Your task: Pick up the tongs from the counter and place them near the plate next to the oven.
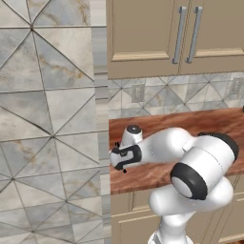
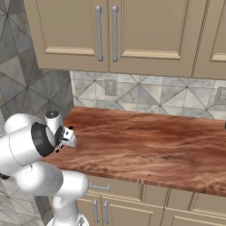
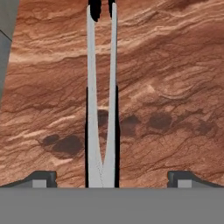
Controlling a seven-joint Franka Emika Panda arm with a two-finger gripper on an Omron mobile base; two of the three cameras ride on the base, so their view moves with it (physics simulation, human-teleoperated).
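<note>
Reddish wood-grain counter point(image 2: 145, 145) bearing silver tongs point(image 3: 101, 109)

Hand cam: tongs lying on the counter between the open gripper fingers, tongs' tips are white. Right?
Not quite. The tongs do lie on the wood counter between the open gripper's fingers, but their tips are black, not white; the arms are silver-grey. The hand view shows the black tips at its top edge.

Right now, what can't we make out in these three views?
- Tongs, hand view: the black tips run off the top edge; the hinge end meets the bottom band.
- Gripper, left base view: fingers too small to judge the gap; the arm's elbow covers part of the counter.
- Dark object at the right edge, right base view: cut off, unidentifiable.
</note>
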